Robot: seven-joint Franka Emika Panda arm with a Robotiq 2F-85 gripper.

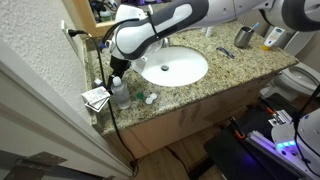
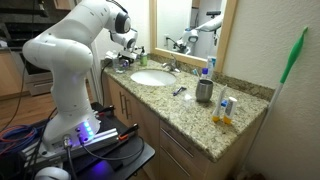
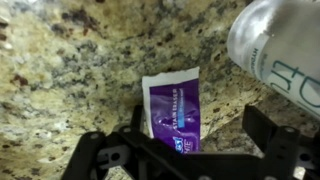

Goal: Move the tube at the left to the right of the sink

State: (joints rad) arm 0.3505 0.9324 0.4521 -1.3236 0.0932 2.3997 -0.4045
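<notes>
The white oval sink (image 1: pixel 172 67) sits in the speckled granite counter and also shows in the other exterior view (image 2: pixel 152 77). A small greenish item (image 1: pixel 150 98), possibly the tube, lies on the counter in front of the sink's left side; it is too small to be sure. My gripper (image 1: pixel 117 70) hangs over the counter's left end, beside a clear bottle (image 1: pixel 120 92). In the wrist view my gripper (image 3: pixel 197 114) is open and empty, and the tube is not in view. A purple sachet (image 3: pixel 172 112) lies flat on the granite between my fingers, and the clear bottle (image 3: pixel 280 45) is at the upper right.
More sachets (image 1: pixel 95 97) lie at the counter's left corner by the wall. Right of the sink stand a metal cup (image 2: pixel 204 91), a blue-capped bottle (image 2: pixel 207 72) and yellow items (image 2: pixel 224 108). A chrome faucet (image 2: pixel 172 66) and a mirror stand behind the sink.
</notes>
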